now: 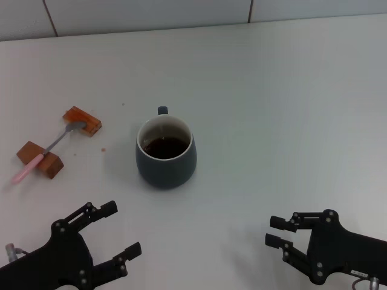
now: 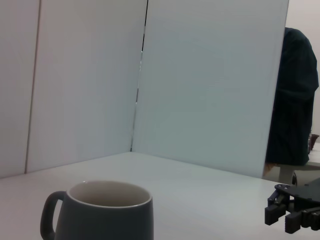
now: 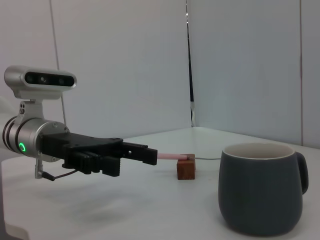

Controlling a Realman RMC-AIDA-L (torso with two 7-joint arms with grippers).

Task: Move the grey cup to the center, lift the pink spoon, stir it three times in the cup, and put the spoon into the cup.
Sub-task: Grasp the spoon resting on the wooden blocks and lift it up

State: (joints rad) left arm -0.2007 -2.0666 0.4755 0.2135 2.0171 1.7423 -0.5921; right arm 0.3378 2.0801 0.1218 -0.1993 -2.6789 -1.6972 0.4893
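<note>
The grey cup (image 1: 165,152) stands upright near the middle of the white table, with dark brown liquid inside and its handle pointing to the far side. It also shows in the left wrist view (image 2: 102,212) and the right wrist view (image 3: 262,187). The pink spoon (image 1: 45,152) lies at the left, bridging two orange-brown blocks, with its pink handle toward the front; its handle shows in the right wrist view (image 3: 172,156). My left gripper (image 1: 121,231) is open and empty at the front left, short of the cup. My right gripper (image 1: 275,231) is nearly closed and empty at the front right.
The far block (image 1: 82,120) holds up the spoon's bowl and the near block (image 1: 40,160) its handle. The white table (image 1: 272,90) ends at a white panel wall at the back. The left gripper (image 3: 135,152) and the right gripper (image 2: 295,210) show in each other's wrist views.
</note>
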